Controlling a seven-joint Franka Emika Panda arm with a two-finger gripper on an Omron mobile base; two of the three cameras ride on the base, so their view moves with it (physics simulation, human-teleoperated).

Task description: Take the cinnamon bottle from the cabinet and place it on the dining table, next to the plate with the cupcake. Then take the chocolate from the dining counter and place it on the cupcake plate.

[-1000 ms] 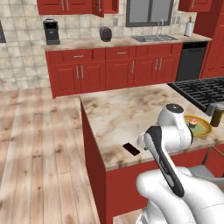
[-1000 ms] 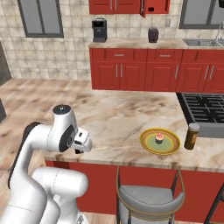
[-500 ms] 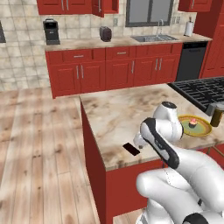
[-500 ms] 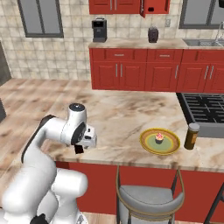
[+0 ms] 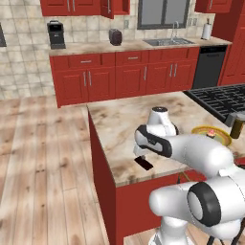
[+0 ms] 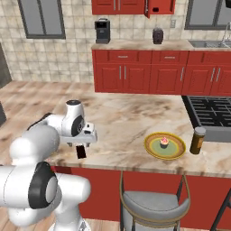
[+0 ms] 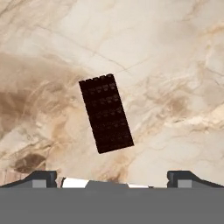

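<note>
Dark brown, nearly black, the chocolate lies flat on the marble of the dining counter, near the front edge and well apart from the plate. From the hand's camera it is seen as a ridged bar set slightly askew, its long side running up the picture with a lean to the left.

On the plate sits the cupcake, and the cinnamon bottle stands just beside the plate's far side, so the first half of the task looks done and the chocolate pickup is judged to be the step in hand.

For a clean grasp, the hand would best be turned until the fingers straddle the bar's narrow width, then lowered straight down so the tips reach the marble on either side; a bar this thin is likely to slip if it is caught only by its top edge.

The gripper is held over the bar with nothing between its fingers. The tips are seen spread wide at the bottom corners of the hand's camera, wider than the bar's short side, and neither is touching chocolate or counter.
</note>
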